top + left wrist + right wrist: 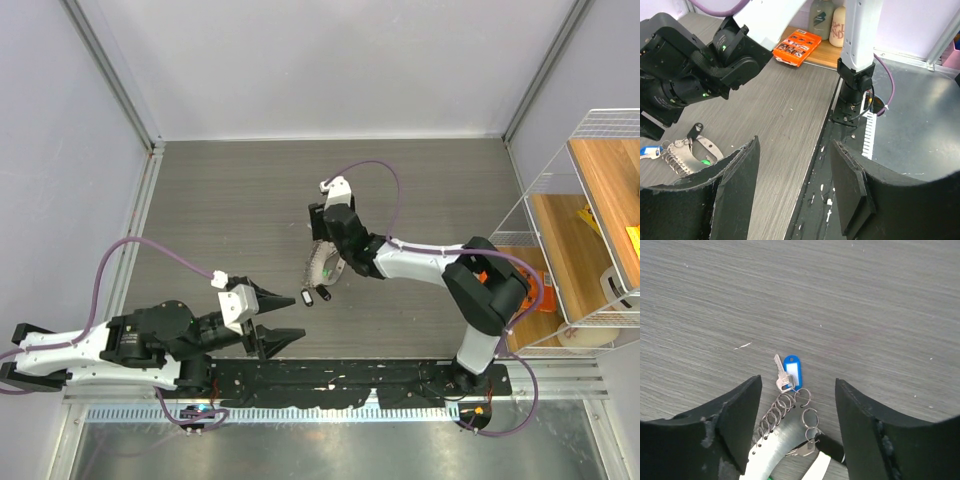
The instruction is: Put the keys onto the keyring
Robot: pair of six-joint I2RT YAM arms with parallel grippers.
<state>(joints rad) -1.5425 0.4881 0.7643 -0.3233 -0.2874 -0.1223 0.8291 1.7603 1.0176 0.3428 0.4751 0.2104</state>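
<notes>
The keyring (781,437), a silvery crescent strung with small wire rings, lies mid-table, with a silver key (780,374) and a blue tag (792,371) at one end. The right gripper (797,382) hangs spread above it, holding nothing. The left gripper (795,145) is also spread and empty, at the near left. The print on the orange packet (797,47) is too small to read.

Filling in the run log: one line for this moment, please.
left gripper open, empty | right gripper open over keyring | blue key at ring's end

The keyring (780,432), a curved silvery band edged with small wire rings, lies flat between the right pincer's (797,381) fingers. A silver key (780,374) with a blue tag (792,371) lies at the fingertips. A black-headed key (832,447) lies nearer the palm.
</notes>
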